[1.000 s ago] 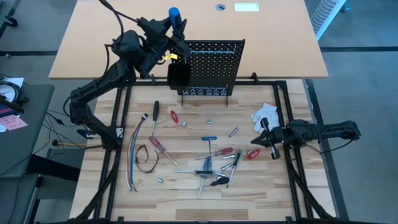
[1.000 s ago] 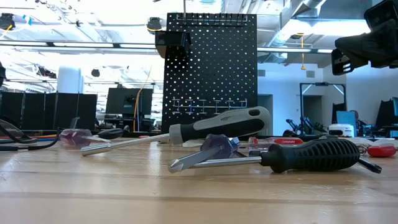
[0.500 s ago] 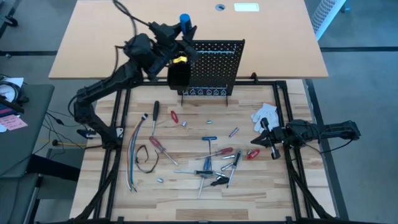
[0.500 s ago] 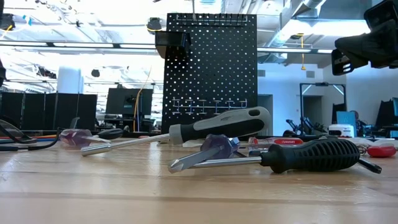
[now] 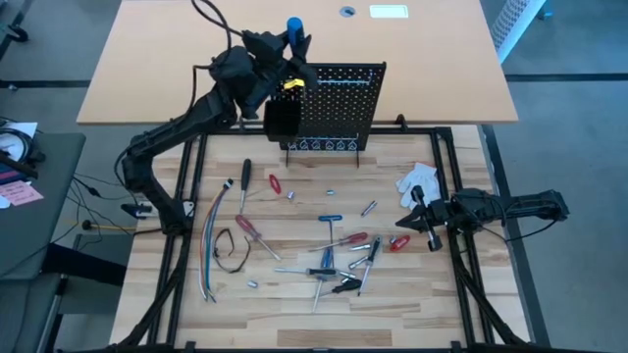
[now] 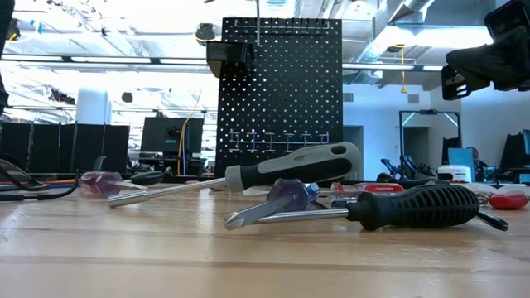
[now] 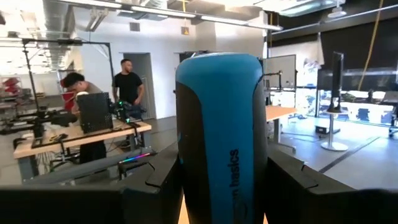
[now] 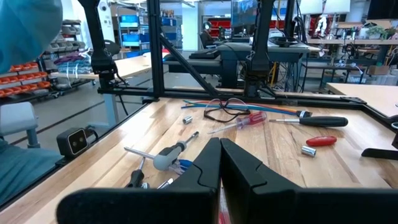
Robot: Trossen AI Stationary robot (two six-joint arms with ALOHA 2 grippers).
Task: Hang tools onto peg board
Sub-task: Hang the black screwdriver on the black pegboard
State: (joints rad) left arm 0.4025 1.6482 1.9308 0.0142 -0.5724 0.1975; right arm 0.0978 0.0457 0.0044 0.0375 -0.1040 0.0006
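Up over the top left corner of the peg board (image 5: 336, 98), my left gripper (image 5: 286, 46) is shut on a blue-handled screwdriver (image 5: 293, 26). Its thin shaft (image 6: 258, 21) points down at the board's top rail. The peg board (image 6: 281, 91) stands upright with a black bin (image 5: 282, 118) at its left side. Other tools lie flat on the wood table, among them a black-handled screwdriver (image 5: 245, 176) and a red-handled one (image 5: 249, 229). My right gripper (image 5: 424, 218) waits shut at the table's right side, its fingers (image 8: 219, 163) holding nothing. My left gripper pinches the screwdriver's blue handle (image 7: 214, 155) between its two fingers (image 7: 163, 180), one on each side. The fingers come about level from the table's left and lie across the handle. The screwdriver stands upright, butt end up, lifted clear of the table.
A white glove (image 5: 417, 179) lies near my right gripper. A bundle of loose cables (image 5: 218, 235) lies at the table's left. Several tools crowd the middle (image 5: 339, 260). People stand at benches in the room beyond (image 7: 127, 84).
My left gripper has carried the blue screwdriver toward the table's right, along the far side, until it is over the peg board's top left corner, sinking a little. The screwdriver has stayed upright.
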